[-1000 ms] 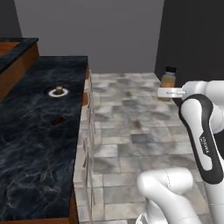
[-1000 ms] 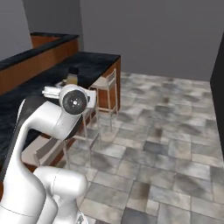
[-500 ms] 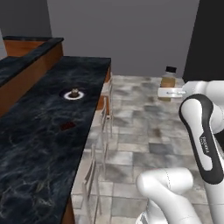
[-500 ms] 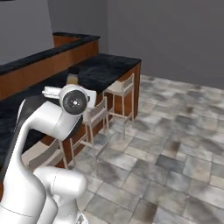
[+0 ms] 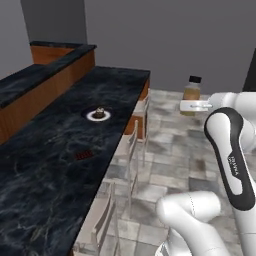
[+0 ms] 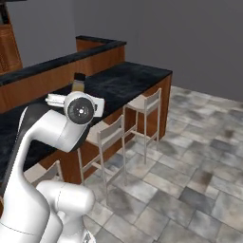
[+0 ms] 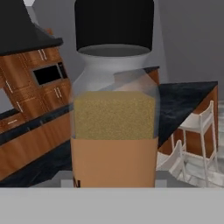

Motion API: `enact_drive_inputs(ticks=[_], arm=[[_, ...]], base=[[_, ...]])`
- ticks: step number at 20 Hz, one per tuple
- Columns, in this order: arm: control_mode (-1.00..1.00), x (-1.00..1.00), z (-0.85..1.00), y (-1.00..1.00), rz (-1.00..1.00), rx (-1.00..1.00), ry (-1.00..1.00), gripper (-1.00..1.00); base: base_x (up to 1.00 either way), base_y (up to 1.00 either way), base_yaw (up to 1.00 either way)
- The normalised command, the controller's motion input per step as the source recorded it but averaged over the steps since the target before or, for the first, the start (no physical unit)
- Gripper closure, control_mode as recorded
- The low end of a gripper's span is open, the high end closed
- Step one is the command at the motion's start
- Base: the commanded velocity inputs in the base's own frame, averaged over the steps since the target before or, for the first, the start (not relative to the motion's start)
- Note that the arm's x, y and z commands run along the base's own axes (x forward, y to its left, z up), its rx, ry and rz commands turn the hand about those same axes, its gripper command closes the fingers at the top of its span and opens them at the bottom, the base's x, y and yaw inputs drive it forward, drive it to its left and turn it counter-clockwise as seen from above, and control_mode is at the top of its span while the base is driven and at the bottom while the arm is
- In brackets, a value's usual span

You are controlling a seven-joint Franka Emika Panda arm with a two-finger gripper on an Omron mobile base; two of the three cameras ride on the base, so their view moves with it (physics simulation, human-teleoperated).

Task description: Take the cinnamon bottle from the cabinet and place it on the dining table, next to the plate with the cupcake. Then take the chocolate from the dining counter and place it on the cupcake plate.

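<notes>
Left base view gives me the dining table [image 5: 60, 165] running long down the left side, white stools [image 5: 134, 145] tucked along its right edge. Out in the middle of it sits the plate [image 5: 90, 116] with the cupcake [image 5: 99, 111], and the chocolate [image 5: 83, 155] lies nearer to me. My gripper [image 5: 186, 105] is clenched on the cinnamon bottle [image 5: 192, 94], upright, over the floor to the table's right.

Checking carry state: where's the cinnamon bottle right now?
The cinnamon bottle is upright in the gripper, held over the tiled floor right of the dining table, well away from the cupcake plate.
</notes>
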Motion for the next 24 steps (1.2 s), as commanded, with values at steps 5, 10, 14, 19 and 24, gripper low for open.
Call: enact_drive_inputs(ticks=[5,10,14,19,24], arm=[[1.00,0.00,0.00,0.00,0.00,0.00,0.00,1.00],[1.00,0.00,0.00,0.00,0.00,0.00,0.00,1.00],[1.00,0.00,0.00,0.00,0.00,0.00,0.00,1.00],[1.00,0.00,0.00,0.00,0.00,0.00,0.00,1.00],[1.00,0.00,0.00,0.00,0.00,0.00,0.00,1.00]], base=[[0.45,-0.47,0.28],[0.42,-0.46,0.30],[0.35,-0.46,0.34],[0.33,-0.43,0.39],[0.32,-0.47,0.35]])
